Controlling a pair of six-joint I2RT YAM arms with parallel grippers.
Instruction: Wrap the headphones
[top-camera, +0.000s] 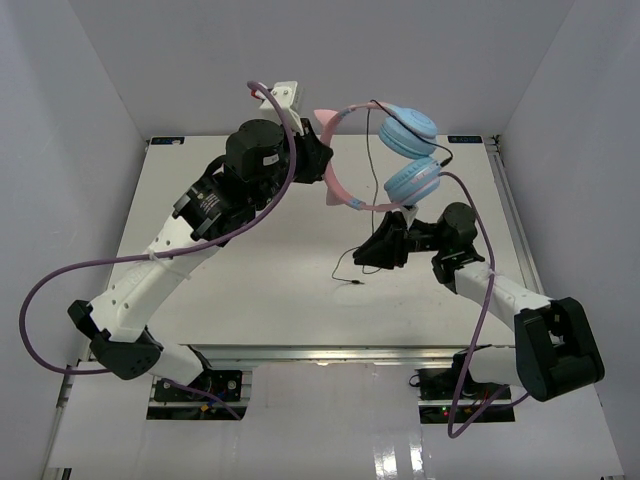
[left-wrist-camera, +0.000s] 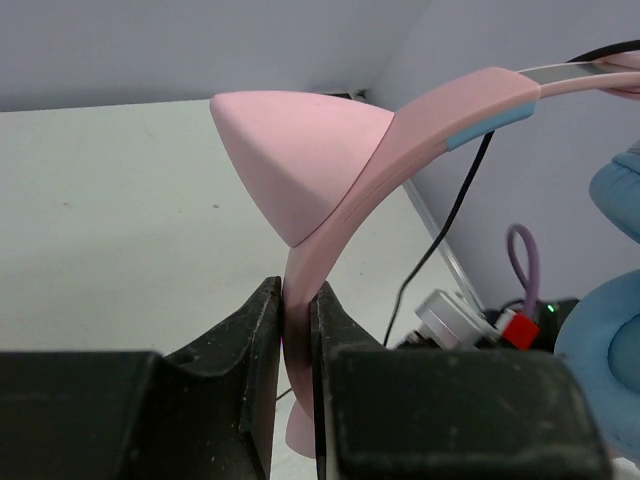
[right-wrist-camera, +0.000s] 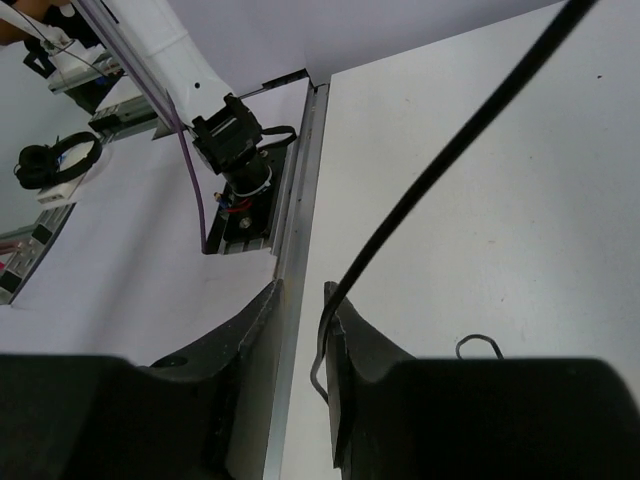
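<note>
**Headphones up, cord loose — wrapping hardly begun.**

Over the far middle of the table (top-camera: 250, 300), my left gripper (left-wrist-camera: 295, 288) is clenched on the headband (left-wrist-camera: 420, 130) of the headphones (top-camera: 345, 195), just below a cat ear (left-wrist-camera: 300, 150). It holds them in the air with both cups (top-camera: 412, 180) toward the right. My right gripper (right-wrist-camera: 300, 292) sits under the cups with its jaws apart — the cord (right-wrist-camera: 450, 150) runs down between them against one finger, not pinched as far as I can see. In the top view the cord dangles free, its end (top-camera: 358, 283) lying on the table, and I see just one pass, over the upper cup and across the band. I judge the hold is set and most of the winding is left.
</note>
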